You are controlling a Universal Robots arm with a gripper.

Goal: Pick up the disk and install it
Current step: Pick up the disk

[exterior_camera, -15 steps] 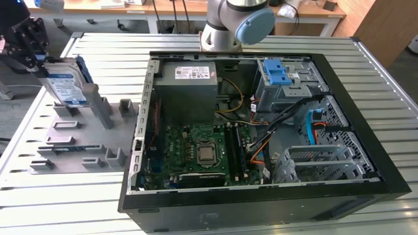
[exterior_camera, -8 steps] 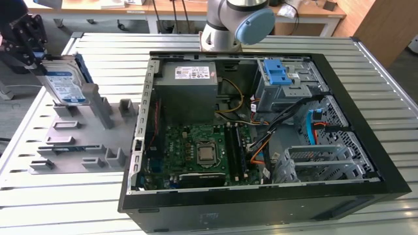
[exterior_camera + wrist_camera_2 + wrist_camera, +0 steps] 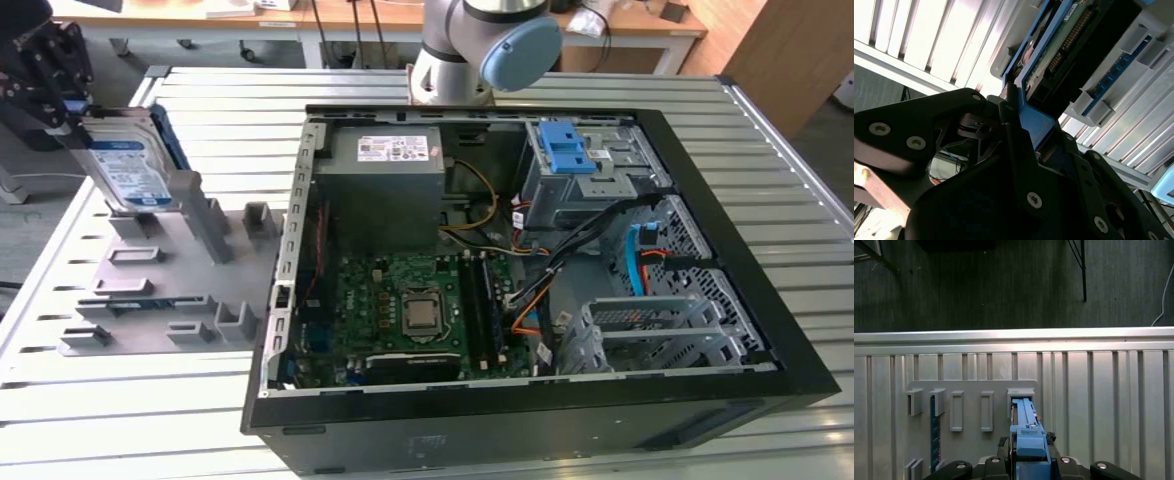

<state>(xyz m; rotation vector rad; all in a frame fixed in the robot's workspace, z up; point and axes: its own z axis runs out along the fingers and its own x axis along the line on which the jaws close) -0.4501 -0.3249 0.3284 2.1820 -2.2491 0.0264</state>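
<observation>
Currently: the slatted table [image 3: 787, 200] carries everything. The open computer case [image 3: 534, 420] lies on its side with the cover off, so its bays are reachable from above. The drive cage [image 3: 587, 175] with the blue latch is at the far end.

The grey fixture [image 3: 160, 290] sits just beside the case, on the exterior view's left. Its slots hold parts on edge, probably to leave the upper end free to grab.

The disk [image 3: 130, 170] stands upright at one of those slots, well apart from the cage, so it's not installed yet. My gripper [image 3: 67, 105] is pinching its upper end, fingers pressed onto the blue rail. In both wrist views that rail runs between them. I can't tell if the lower end has cleared the slot.
</observation>
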